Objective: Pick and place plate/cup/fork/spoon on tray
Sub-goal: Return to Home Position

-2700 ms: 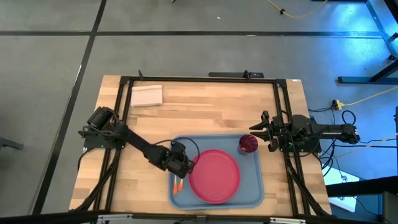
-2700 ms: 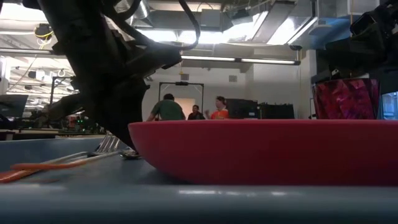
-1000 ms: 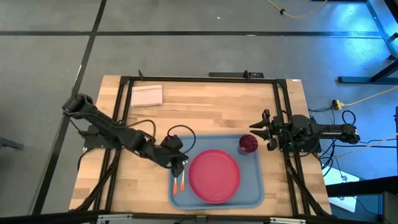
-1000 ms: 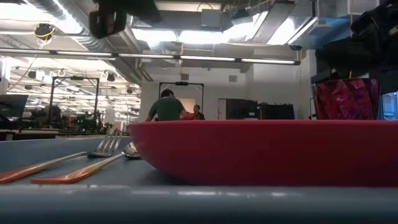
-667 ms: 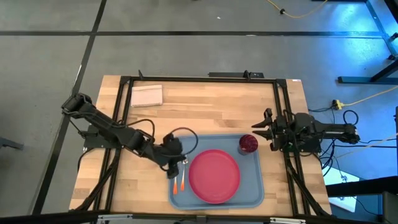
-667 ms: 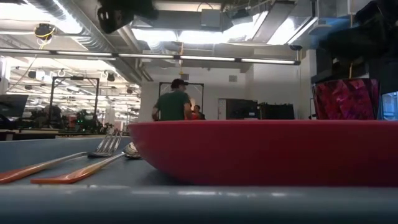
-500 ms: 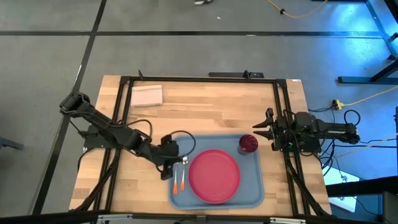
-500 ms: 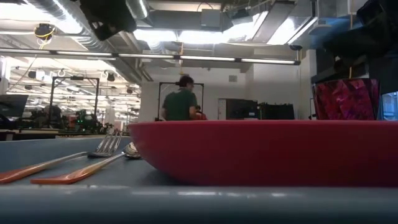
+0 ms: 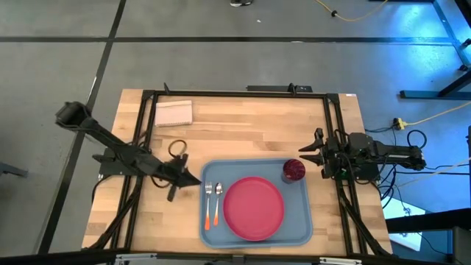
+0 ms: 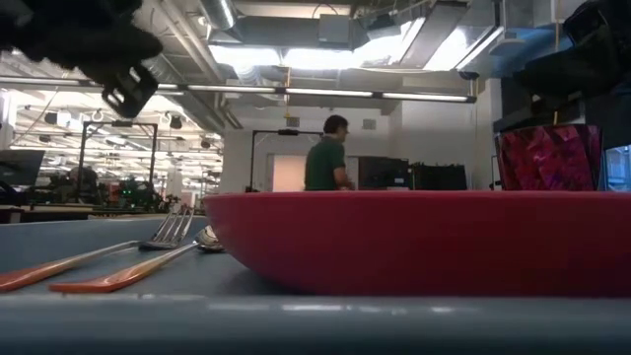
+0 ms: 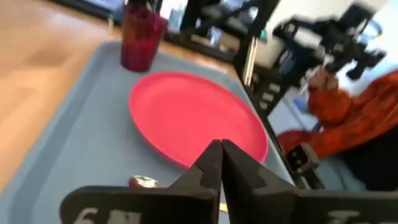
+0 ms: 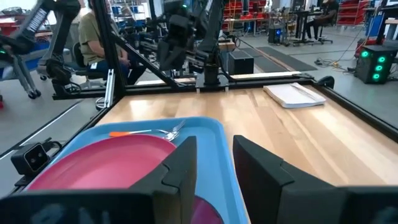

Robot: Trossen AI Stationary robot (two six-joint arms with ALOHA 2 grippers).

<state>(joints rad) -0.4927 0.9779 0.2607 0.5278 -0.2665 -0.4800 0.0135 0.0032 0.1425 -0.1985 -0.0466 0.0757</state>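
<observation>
Lying on the light-blue tray [image 9: 302, 224] are all four pieces: the pink-red plate [image 9: 253, 208] fills its middle, the maroon cup [image 9: 294, 170] stands upright in the far right corner just beside the plate, and the fork [image 9: 208, 203] and spoon [image 9: 217, 201] rest side by side along the left edge, handles pointing toward the near side. From where I stand, the left gripper [image 9: 193, 179] hovers over bare wood just left of the tray, fingers pressed together on nothing. The right gripper [image 9: 307, 155] waits at the table's right edge near the cup, fingers parted and empty. A white notepad [image 9: 173, 112] lies at the far left corner.
</observation>
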